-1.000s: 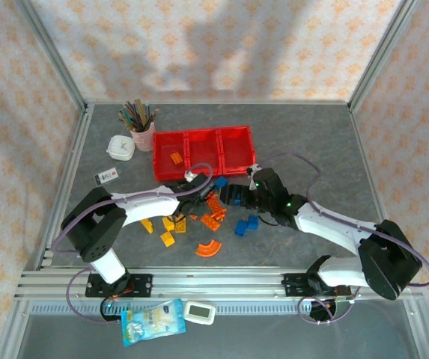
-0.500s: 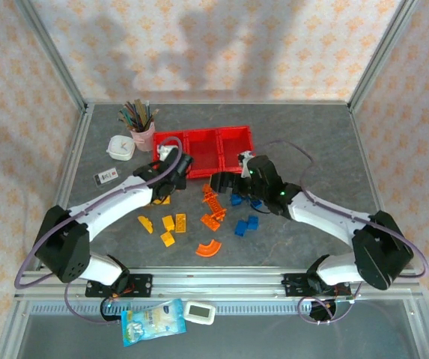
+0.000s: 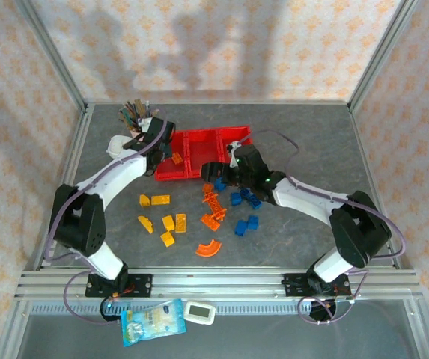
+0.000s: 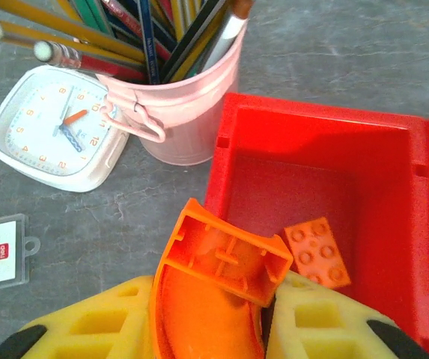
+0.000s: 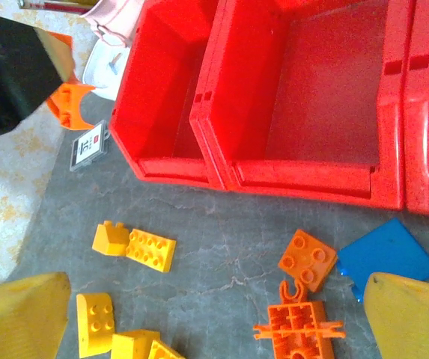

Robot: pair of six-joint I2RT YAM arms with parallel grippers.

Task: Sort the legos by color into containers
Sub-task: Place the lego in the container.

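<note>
Holding an orange arch (image 4: pixel 221 262) clamped at the left bin (image 4: pixel 394 194) rim, the left gripper (image 4: pixel 210 321) probably needs to move right over the bin next. Right gripper (image 5: pixel 214 314) hangs wide open above the loose bricks (image 5: pixel 150 250).

White arms (image 3: pixel 117 176), black joints (image 3: pixel 79 224) (purple cables (image 3: pixel 70 295)), yellow gripper fingers (image 4: pixel 87 333).

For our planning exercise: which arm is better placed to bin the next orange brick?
Left. The left tool grips an orange arch at the bin holding an orange brick; the right tool hangs open, empty.
</note>
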